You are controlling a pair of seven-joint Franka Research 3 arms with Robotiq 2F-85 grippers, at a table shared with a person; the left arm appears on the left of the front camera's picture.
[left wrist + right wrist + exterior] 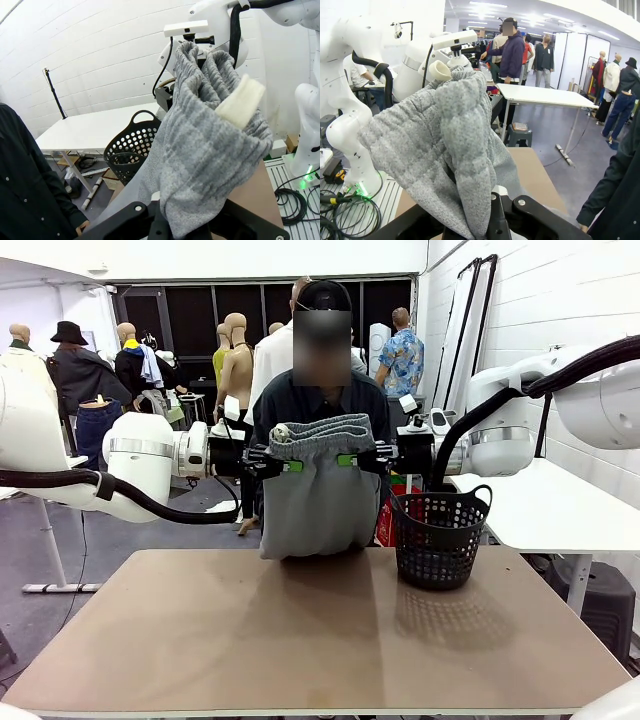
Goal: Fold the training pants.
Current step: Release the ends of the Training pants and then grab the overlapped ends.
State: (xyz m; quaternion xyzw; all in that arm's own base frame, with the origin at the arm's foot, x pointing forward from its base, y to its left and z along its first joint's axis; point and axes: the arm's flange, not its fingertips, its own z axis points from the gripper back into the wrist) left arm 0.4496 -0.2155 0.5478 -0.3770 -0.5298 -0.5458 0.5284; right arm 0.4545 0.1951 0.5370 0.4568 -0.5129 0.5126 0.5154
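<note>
Bench (300, 640): flat matte brown top, bare in front of the training pants.
Training pants (320, 495): light grey soft jersey, held up over the bench's far edge. The gathered ribbed waistband is on top and the bunched cloth hangs in a rounded sack shape. The lower end reaches the bench edge; whether it touches cannot be told.
Cord end (240, 102): thick, cream-white stub sticking out of the waistband at the pants' left corner.
Left fingers (291, 466): black with green pads, pressed together, pinching the pants' left waistband edge. In the left wrist view the grey knit spills over them (160, 225).
Right fingers (347, 460): pressed together on the pants' right waistband edge, level with the left pair. The cloth (445, 150) drapes over them.
Basket (440, 535): black perforated plastic, round with loop handles, on the bench just right of the pants.
Person (290, 405): dark shirt, directly behind the pants, partly hidden by them.
</note>
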